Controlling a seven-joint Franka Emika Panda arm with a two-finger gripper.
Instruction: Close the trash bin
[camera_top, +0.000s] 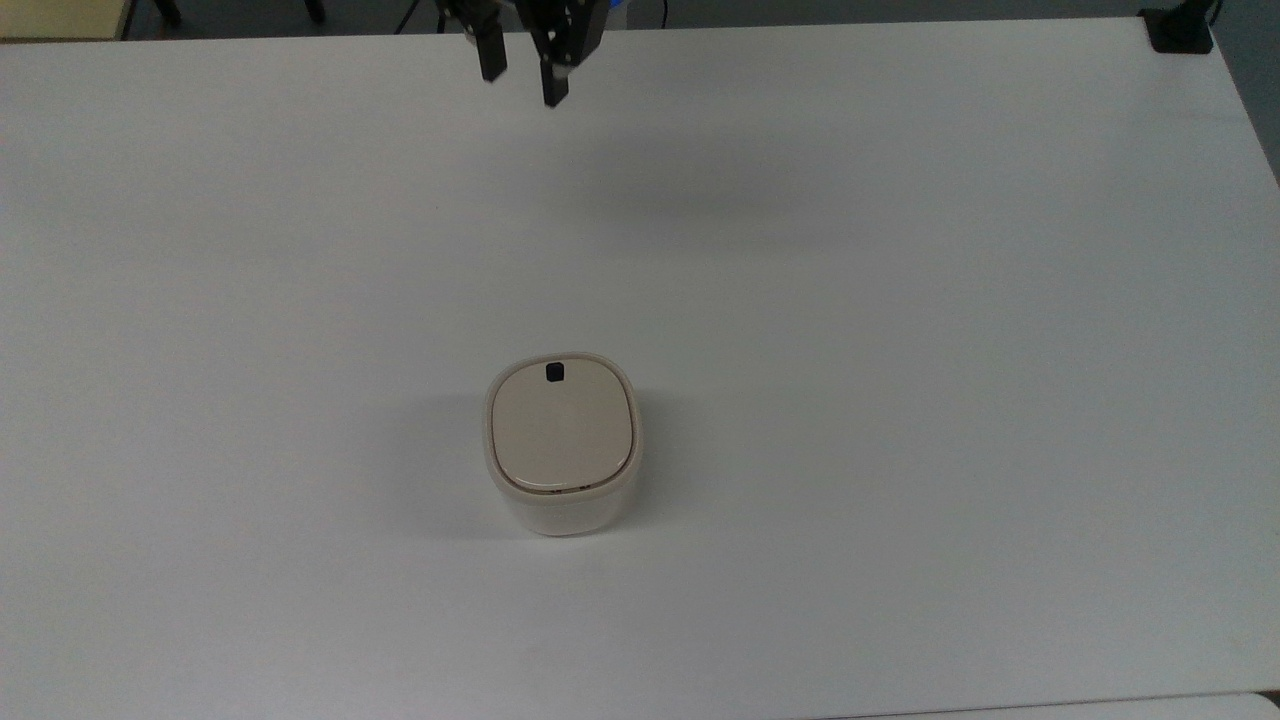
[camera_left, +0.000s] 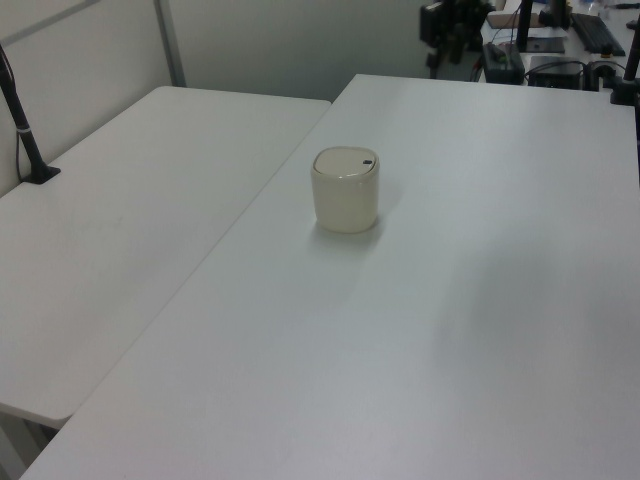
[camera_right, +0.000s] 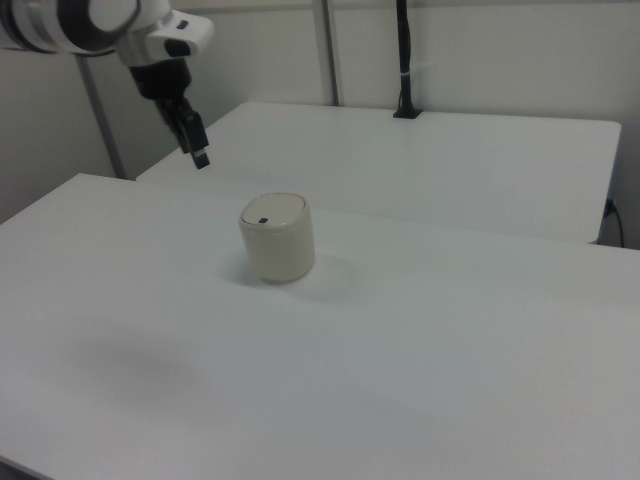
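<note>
Top view: trash bin (camera_top: 562, 443) sits upright near the middle of the white table (camera_top: 900, 350), lid (camera_top: 561, 425) flat and seated flush inside the cream rim, so closed. Small black square button (camera_top: 555, 372) is on the lid edge facing the top view's upper side, toward the gripper (camera_top: 520, 70). Seen from above the bin is a rounded square, no clear long axis; its height axis runs vertical.

Gripper is at the top view's upper edge, well apart from the bin, two dark fingers (camera_top: 490, 55) pointing down with a visible gap between them: spread, holding nothing. Soft shadow lies on the table below and to the top view's right of it.

Left view: bin (camera_left: 346, 190) reads as a short cylinder-like tub, side wall visible, button (camera_left: 367, 162) on the left view's right part of the lid. Gripper (camera_left: 443, 30) is a dark shape at the far table edge among background clutter; finger gap not readable here. A second table (camera_left: 130, 230) lies just beside the first on the left view's left, with a black post (camera_left: 22, 120) on it.

Right view: shows the white arm wrist (camera_right: 150, 30) that the top view cuts off, gripper (camera_right: 198, 155) hanging in the air up and to the right view's left of the bin (camera_right: 277, 238), clear of it. Button (camera_right: 262, 221) sits on the right view's left side of the lid. A black pole (camera_right: 403, 60) stands at the far table.
</note>
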